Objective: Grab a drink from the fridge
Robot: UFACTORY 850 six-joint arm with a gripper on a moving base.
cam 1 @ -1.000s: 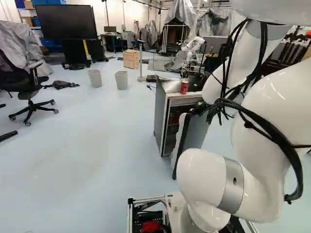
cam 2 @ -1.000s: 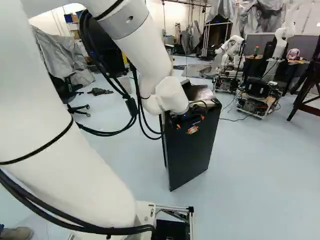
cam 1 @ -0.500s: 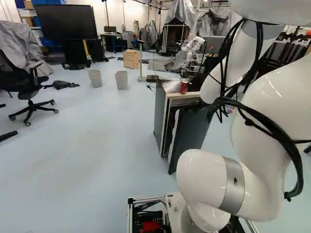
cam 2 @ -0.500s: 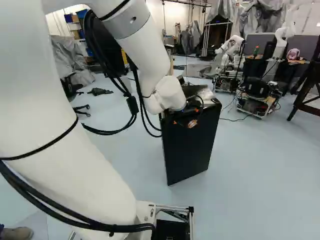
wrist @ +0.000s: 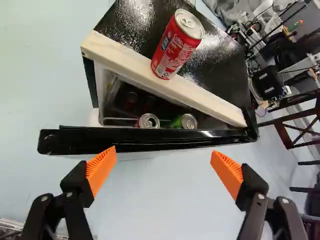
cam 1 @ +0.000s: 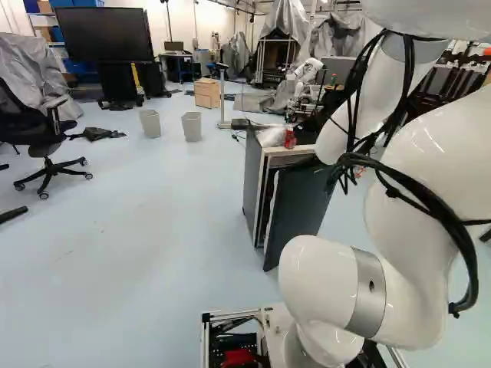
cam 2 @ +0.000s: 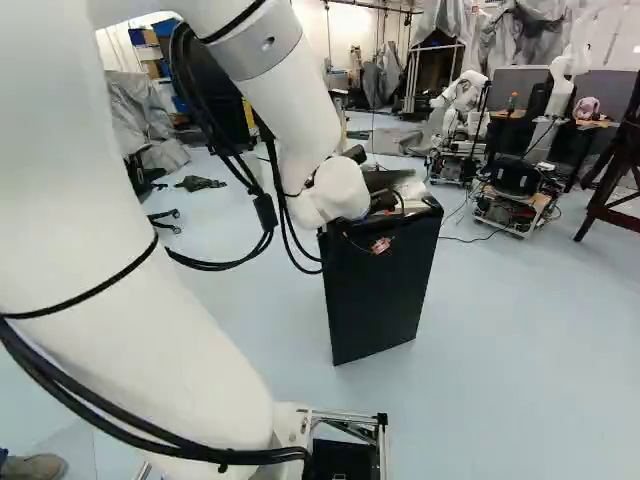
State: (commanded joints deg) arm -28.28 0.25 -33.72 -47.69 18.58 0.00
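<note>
— "Red can (wrist: 175, 47) stands on top of the fridge (wrist: 220, 65), at twelve o'clock, straight ahead of the end effector (wrist: 163, 151). Is it our drink?"

— "I think no, because the task says from the fridge. Inside, beyond the edge of the partly open door (wrist: 150, 141), I see a green can (wrist: 189, 121) at about one o'clock and a red-sided can (wrist: 148, 121) at half past eleven."

— "How will such a can behave?"

— "Probably it is thin metal: rather stiff, moderately heavy if full, but easy to dent and maybe slippery from cold. I would hold its upper body, just under the rim, the orange pads (wrist: 101, 170) on two opposite sides, squeezing gently."

— "And the end effector?"

— "It is spread wide and pinches nothing. It sits outside the door, so I suppose it is pushing the door shut."

— "How does the arm (cam 2: 295, 100) stand?"

— "In the right base view it rises from seven o'clock, bends high at eleven, then slopes down to its wrist (cam 2: 340, 188), near twelve, beside the fridge's top."
</note>
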